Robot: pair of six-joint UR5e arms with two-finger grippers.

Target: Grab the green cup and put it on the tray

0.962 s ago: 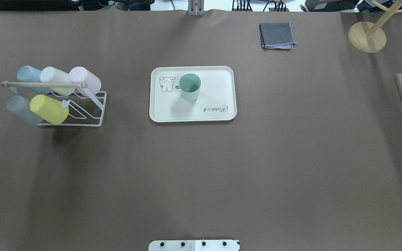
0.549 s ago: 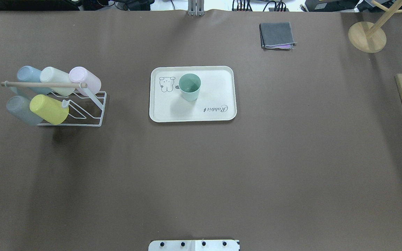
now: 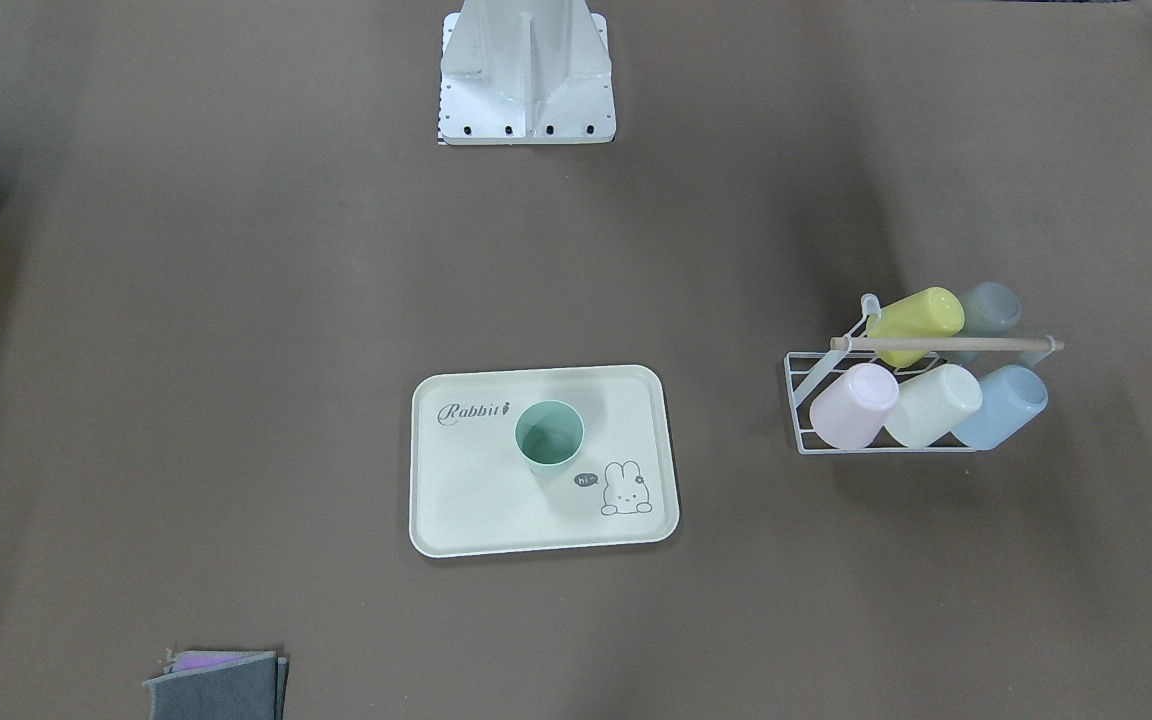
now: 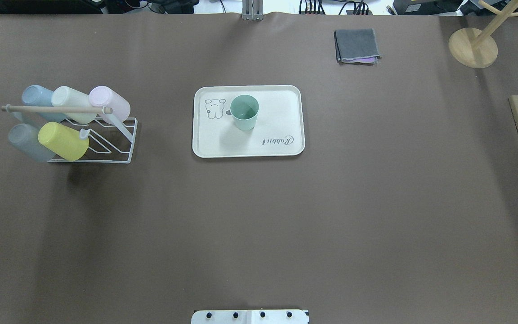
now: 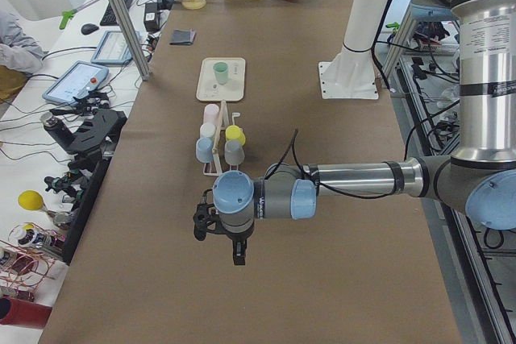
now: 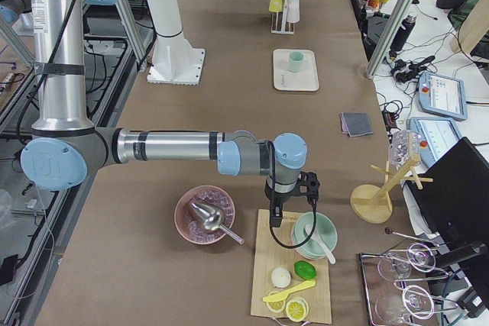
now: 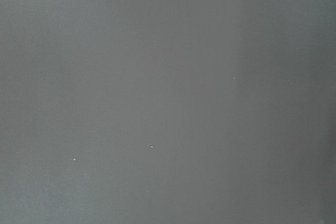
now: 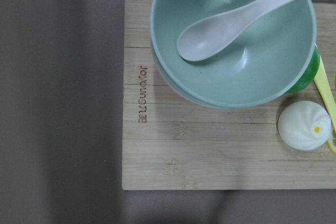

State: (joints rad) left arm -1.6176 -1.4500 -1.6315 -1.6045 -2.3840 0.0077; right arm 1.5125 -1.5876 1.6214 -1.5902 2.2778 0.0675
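The left end effector (image 5: 239, 254) hangs over bare desk (image 4: 259, 234). The right end effector (image 6: 275, 217) hangs over a wooden board (image 8: 210, 150) that carries a bowl (image 8: 252, 72). I cannot tell whether either is open or closed. The cup (image 4: 244, 112) stands upright on the tray (image 4: 281, 108), beside the bunny drawing. The placing looks done, so the sound course is to hold both arms well apart from the tray and leave the cup alone.
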